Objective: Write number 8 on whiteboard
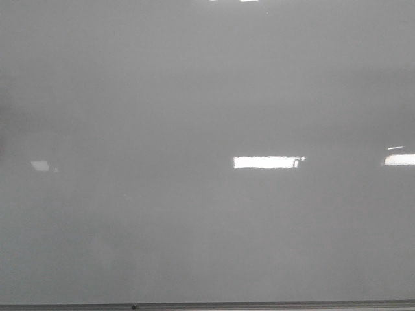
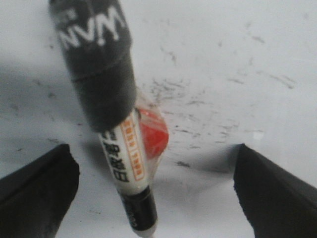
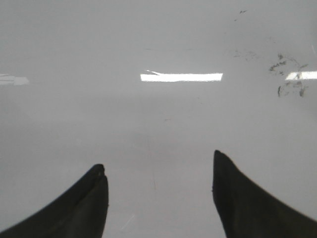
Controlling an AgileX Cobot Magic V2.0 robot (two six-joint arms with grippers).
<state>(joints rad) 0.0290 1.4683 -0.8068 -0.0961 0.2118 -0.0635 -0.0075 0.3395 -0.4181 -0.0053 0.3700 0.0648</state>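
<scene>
The whiteboard fills the front view, glossy pale grey. No black figure 8 shows on it in any view. Neither gripper shows in the front view. In the left wrist view my left gripper is open, its fingers wide apart over the whiteboard. A marker with a white printed barrel and a big black cap sits between the fingers, touching neither. A red piece wrapped in clear plastic is beside its barrel. My right gripper is open and empty over the bare whiteboard.
A thin grey edge strip runs along the board's near side. Bright rectangular light reflections lie on the board. Faint black smudges mark the board near the marker and far off in the right wrist view.
</scene>
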